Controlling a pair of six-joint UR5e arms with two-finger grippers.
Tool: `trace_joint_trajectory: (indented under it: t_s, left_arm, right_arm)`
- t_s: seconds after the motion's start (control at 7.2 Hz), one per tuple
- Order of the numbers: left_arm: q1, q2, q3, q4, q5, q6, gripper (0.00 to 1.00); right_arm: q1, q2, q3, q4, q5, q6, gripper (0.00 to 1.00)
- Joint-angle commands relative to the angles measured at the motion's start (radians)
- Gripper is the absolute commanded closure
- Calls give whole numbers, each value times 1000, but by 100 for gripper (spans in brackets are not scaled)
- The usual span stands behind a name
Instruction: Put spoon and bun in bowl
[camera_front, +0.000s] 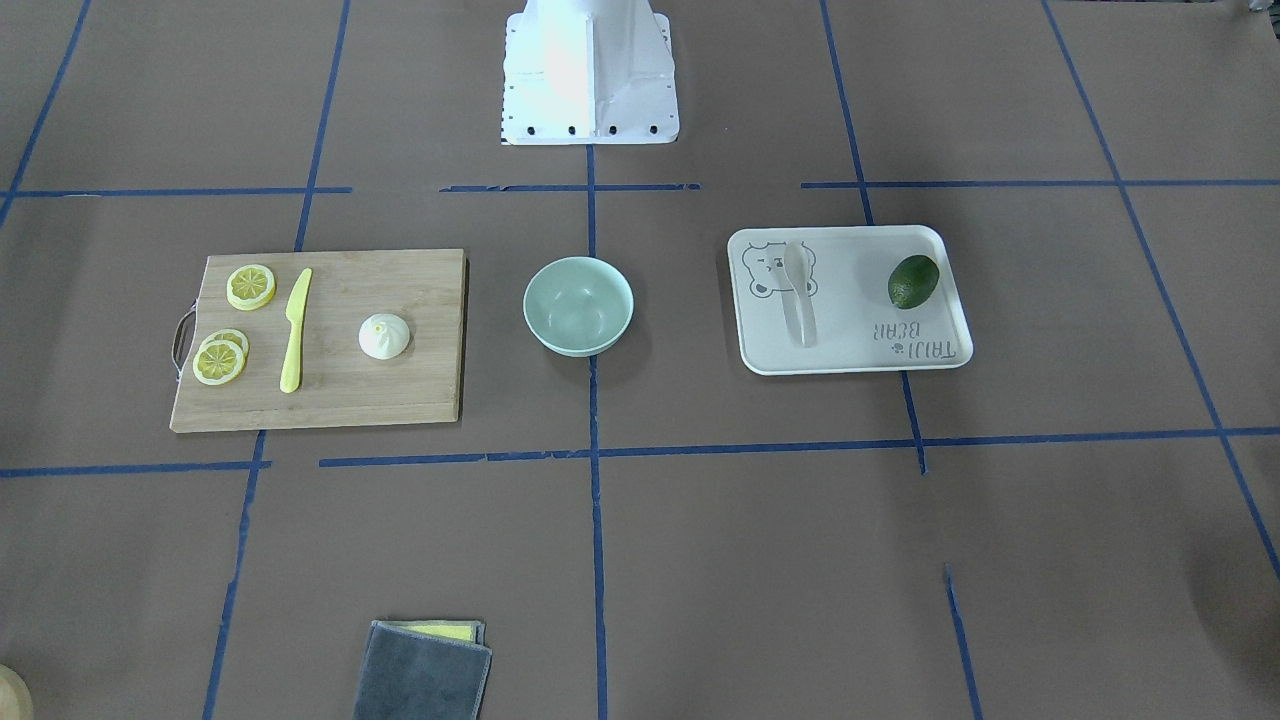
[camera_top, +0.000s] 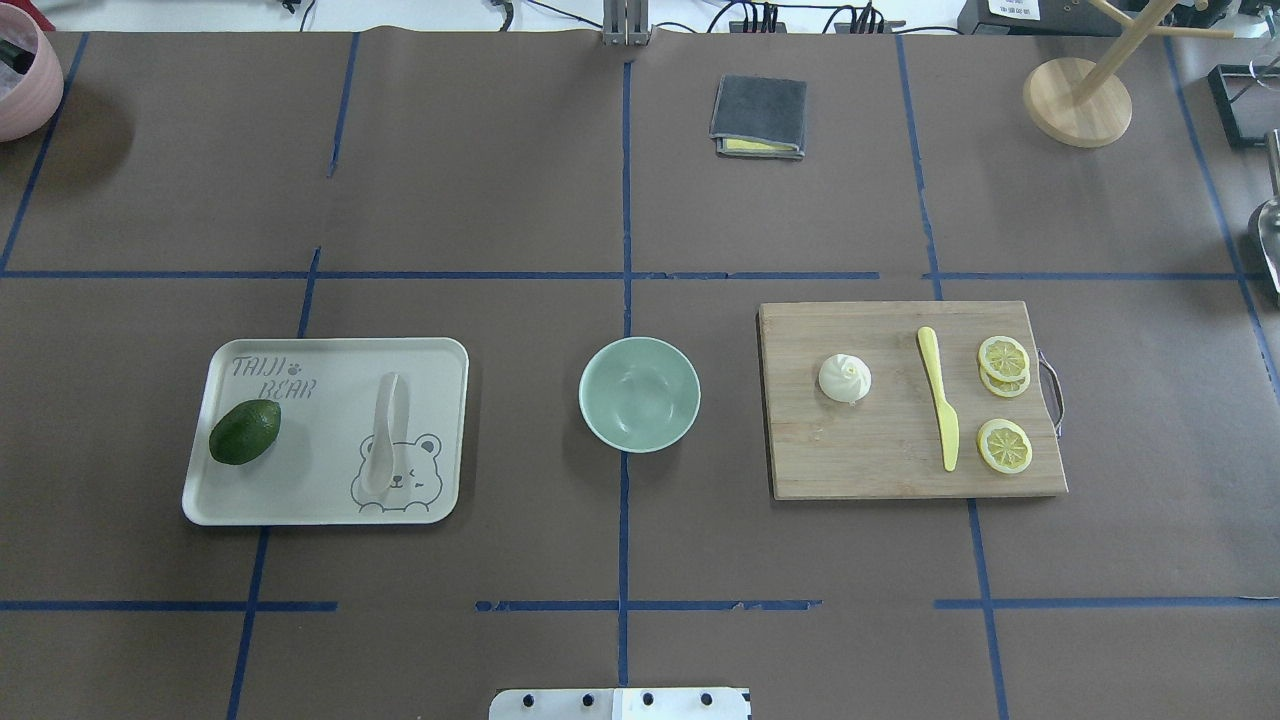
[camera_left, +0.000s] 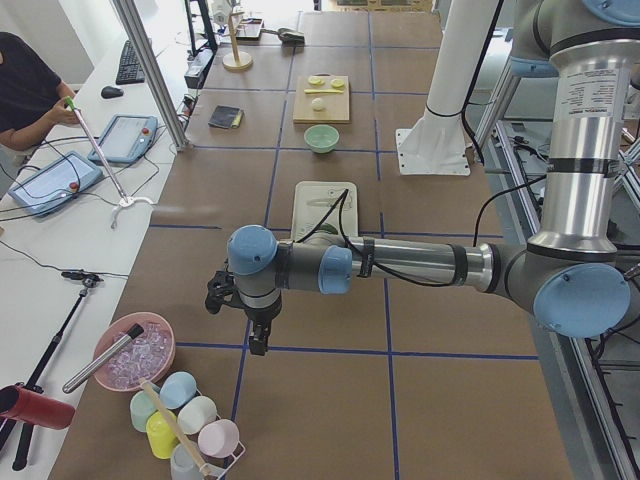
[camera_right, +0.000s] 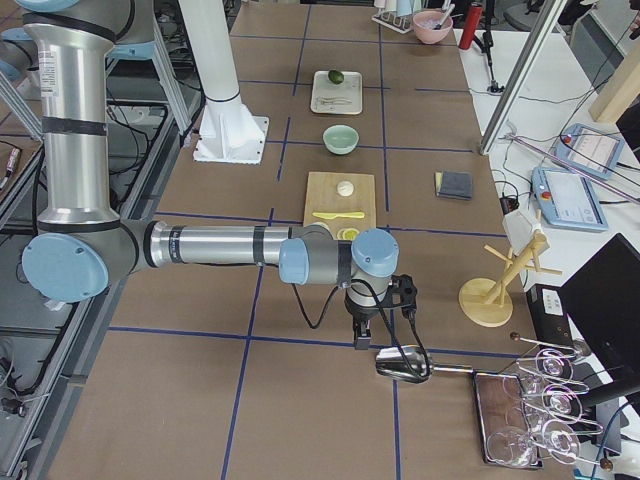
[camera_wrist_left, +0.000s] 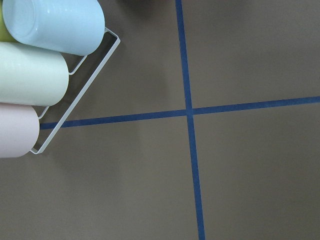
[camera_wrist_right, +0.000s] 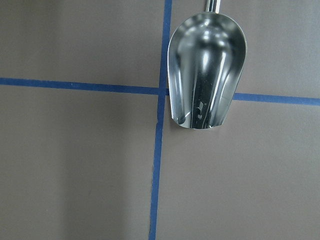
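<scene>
Spoon (camera_top: 385, 432) and bun (camera_top: 845, 378) well apart from left pincer (camera_left: 258, 345) and right pincer (camera_right: 363, 340), both of unclear openness.

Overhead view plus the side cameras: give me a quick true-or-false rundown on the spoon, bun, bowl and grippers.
The bun sits on the cutting board. True.
The spoon lies on that board too. False: it lies on the tray, beside a green fruit.
The bowl is empty. True.
The yellow knife lies inside the bowl. False: it is on the cutting board, between the bun and the lemon slices.
The left gripper is over the tray. False: it hangs near the cup rack at the table's end; the right gripper hangs at the other end.
</scene>
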Motion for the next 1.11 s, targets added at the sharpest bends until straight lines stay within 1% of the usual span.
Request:
trace_joint_trajectory:
  t_s: [0.0, 0.14, 0.28, 0.42, 0.56, 0.69, 0.83, 0.97]
  left_arm:
    - [0, 0, -1, -6, -3, 2, 0]
    - [2, -9, -18, -15, -3, 2, 0]
    - [33, -11, -85, -50, -5, -2, 0]
    - [119, -12, -172, -57, -3, -110, 0]
    - [208, -18, -251, -89, -2, -228, 0]
    - [289, -21, -289, -166, -2, -395, 0]
    - [408, -31, -304, -273, 9, -592, 0]
    - [501, -61, -304, -325, 15, -733, 1]
  right_arm:
    - [-1, 11, 4, 2, 2, 10, 0]
    - [-1, 12, 8, 3, 2, 12, 0]
    - [-2, 15, 19, 5, 1, 13, 0]
    - [-10, 21, 31, 5, 2, 13, 0]
    - [-14, 24, 42, 5, 33, 15, 0]
    - [-21, 30, 63, 3, 72, 12, 0]
    - [-25, 47, 85, 5, 71, 12, 0]
    - [-25, 85, 99, -6, 71, 13, 0]
